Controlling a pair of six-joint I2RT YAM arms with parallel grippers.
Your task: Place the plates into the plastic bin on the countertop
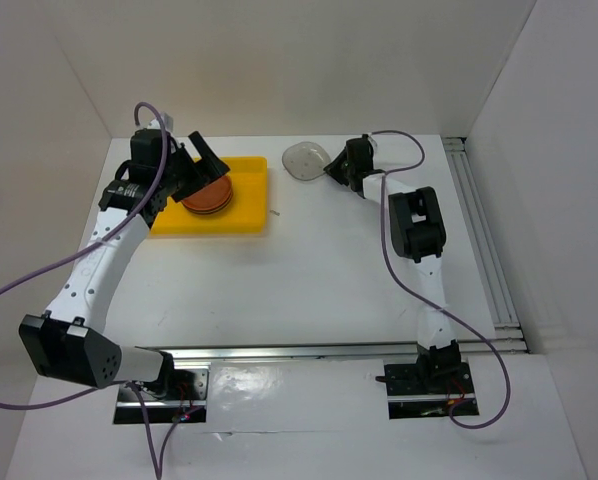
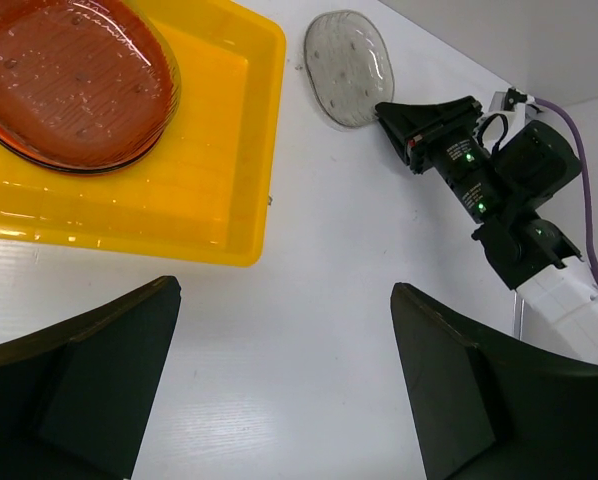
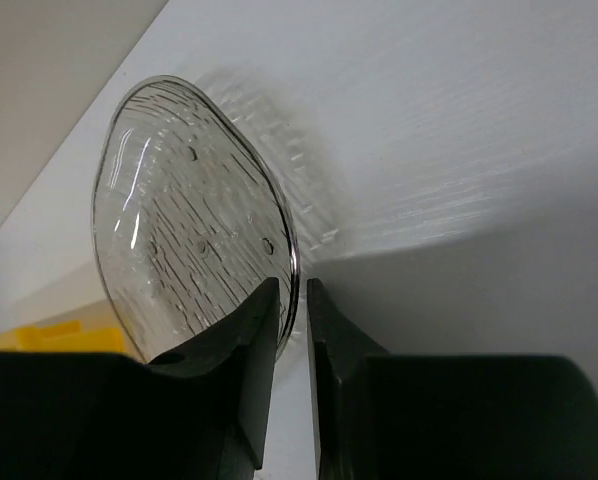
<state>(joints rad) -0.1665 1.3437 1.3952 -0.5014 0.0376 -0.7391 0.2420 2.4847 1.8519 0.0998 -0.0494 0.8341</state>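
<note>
In the plastic bin (image 1: 247, 208): a stack of plates (image 1: 207, 196) sits near the middle of the tray. The top one shows orange, and the left wrist view shows a dark rim under it. How many plates are in the stack cannot be told.
Plastic bin: bright yellow, in the upper left of the overhead view, resting flat on the countertop (image 1: 319, 270) near the far wall.
Left gripper (image 2: 284, 295): it hangs over the bin in the overhead view, beside the stack. Its two dark fingers are spread wide and hold nothing; bare white counter shows between them.
Grey plate (image 3: 189, 240): translucent, ribbed and speckled. It lies at the top centre of the overhead view, right of the bin and apart from it, close to the far wall.
Right gripper (image 3: 291, 290): its fingers are drawn narrow, with the near rim of the grey plate caught between their tips. Whether the plate is lifted or resting on the counter cannot be told.
Right arm: it reaches from the lower right of the overhead view towards the top centre.
Aluminium rail (image 1: 486, 240): runs along the right edge of the counter.
Purple cable (image 1: 19, 285): loops from the left arm off the left edge.
</note>
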